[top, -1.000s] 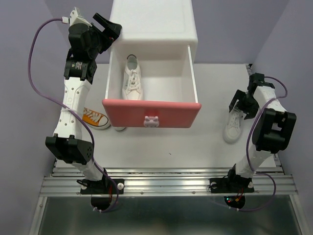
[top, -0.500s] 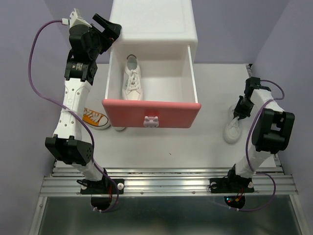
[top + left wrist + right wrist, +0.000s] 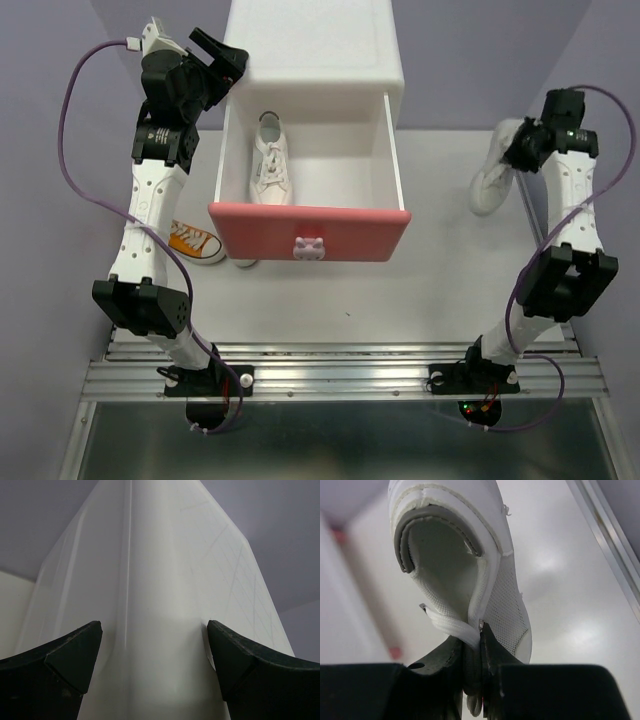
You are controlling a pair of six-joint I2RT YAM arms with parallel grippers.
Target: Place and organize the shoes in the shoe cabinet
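Observation:
The white shoe cabinet (image 3: 312, 45) stands at the back with its salmon-pink drawer (image 3: 310, 232) pulled out. One white shoe (image 3: 270, 160) lies inside the drawer. My right gripper (image 3: 520, 150) is shut on the second white shoe (image 3: 492, 180) and holds it off the table at the far right. In the right wrist view the gripper (image 3: 481, 645) pinches this shoe's (image 3: 465, 555) collar and lace, heel pointing away. An orange shoe (image 3: 195, 243) lies left of the drawer, partly hidden. My left gripper (image 3: 222, 55) is open, astride the cabinet's (image 3: 160, 605) left corner.
A bit of white sole (image 3: 246, 263) peeks out under the drawer front's left end. Purple walls close in on both sides. A metal rail (image 3: 340, 375) with the arm bases runs along the near edge. White tabletop (image 3: 440, 270) lies right of the drawer.
My right gripper closed on the white shoe on the table at the right and lifted it up and toward the back. The left arm has not moved.

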